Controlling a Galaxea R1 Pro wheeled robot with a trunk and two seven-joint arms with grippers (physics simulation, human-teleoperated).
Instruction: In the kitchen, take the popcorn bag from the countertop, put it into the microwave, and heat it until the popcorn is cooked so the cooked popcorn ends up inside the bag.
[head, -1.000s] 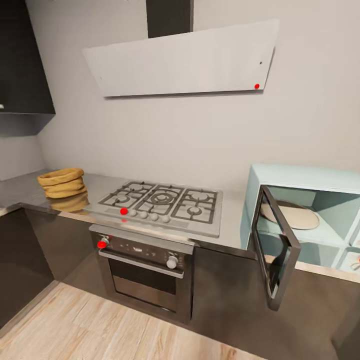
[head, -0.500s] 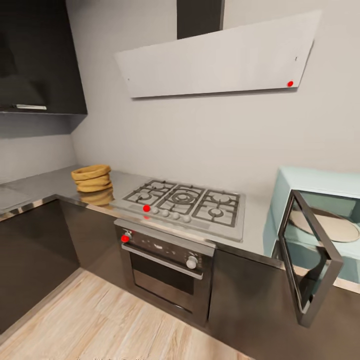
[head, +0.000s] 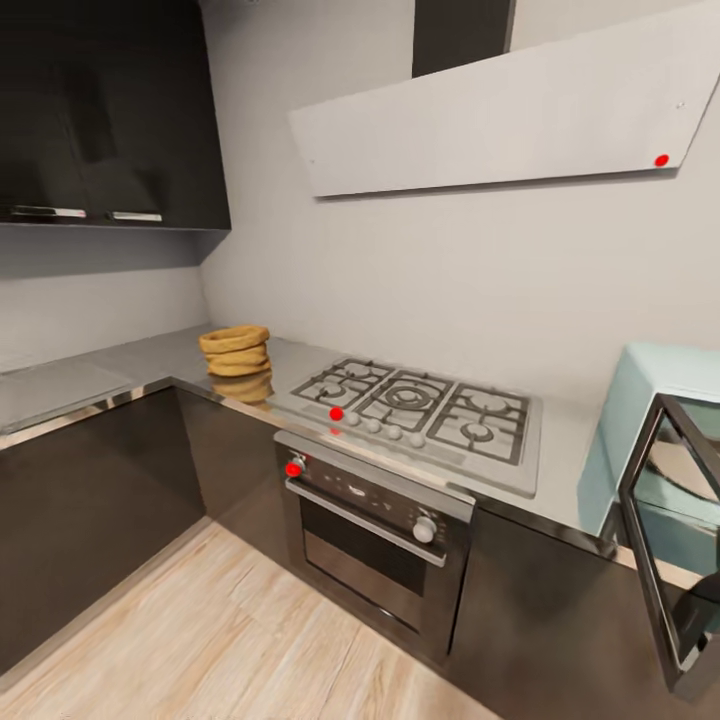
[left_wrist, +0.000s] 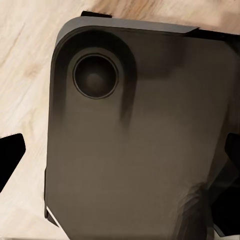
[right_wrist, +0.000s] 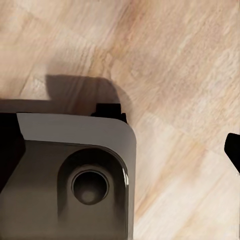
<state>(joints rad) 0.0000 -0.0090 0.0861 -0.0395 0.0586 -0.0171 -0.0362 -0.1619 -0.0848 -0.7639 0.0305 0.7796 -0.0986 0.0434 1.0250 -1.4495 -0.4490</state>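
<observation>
While your head camera faces the kitchen corner, the popcorn bag (head: 235, 350) sits on the countertop (head: 120, 365), just left of the gas hob (head: 420, 410) above the built-in oven (head: 375, 530). The microwave (head: 640, 400) stands at far right, door (head: 670, 540) swung open. You cannot tell either gripper's state: both wrist cameras look down at the robot's dark base (left_wrist: 135, 135) over wooden floor (right_wrist: 175, 60).

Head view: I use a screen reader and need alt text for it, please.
A tan popcorn bag sits on the grey countertop near a kitchen corner, left of a gas hob above a built-in oven. At the right edge stands a pale mint microwave, its dark glass door swung open. Dark cabinets, a range hood and wood floor surround them.
</observation>
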